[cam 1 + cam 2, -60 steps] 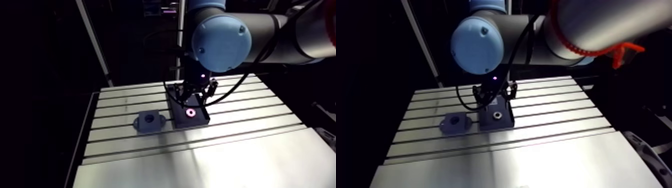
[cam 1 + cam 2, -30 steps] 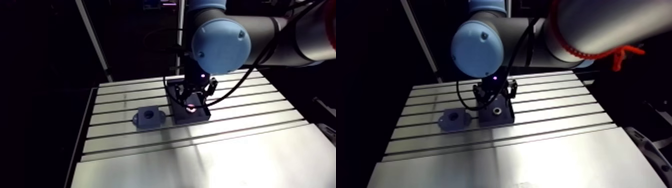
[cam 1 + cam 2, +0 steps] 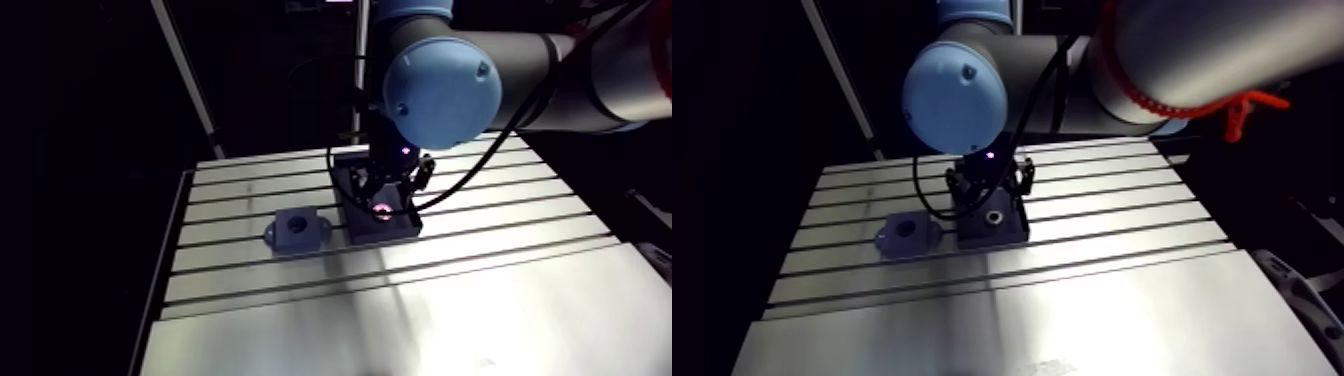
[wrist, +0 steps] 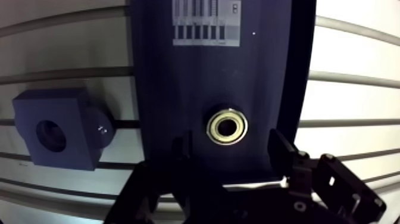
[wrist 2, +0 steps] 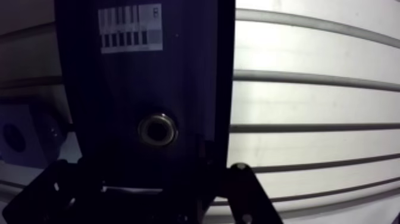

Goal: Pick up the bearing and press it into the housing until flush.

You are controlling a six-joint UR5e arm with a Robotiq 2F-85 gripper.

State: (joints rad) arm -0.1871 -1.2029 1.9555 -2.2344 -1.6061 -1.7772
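In the wrist view a small metal ring bearing (image 4: 227, 126) lies on a dark rectangular tray (image 4: 178, 77). My gripper (image 4: 229, 145) hangs over it, open, with one finger (image 4: 181, 149) on each side of the bearing and neither touching it. The blue housing block (image 4: 56, 127), with a round bore in its top, rests on the slotted table beside the tray. In the arm view the gripper (image 3: 386, 192) stands low over the tray (image 3: 395, 228), the bearing (image 3: 381, 208) shows just below it, and the housing (image 3: 296, 231) sits to its left.
A white label with black bars (image 4: 206, 24) is stuck on the tray's far end, ahead of the gripper. The slotted aluminium table (image 3: 480, 250) stretches out around the tray and housing, with a smooth plate (image 3: 450, 320) at the front.
The gripper has come lower over the bearing, which now shows partly under its fingers. The arm view has shifted slightly; the tray, bearing and housing have not moved on the table.
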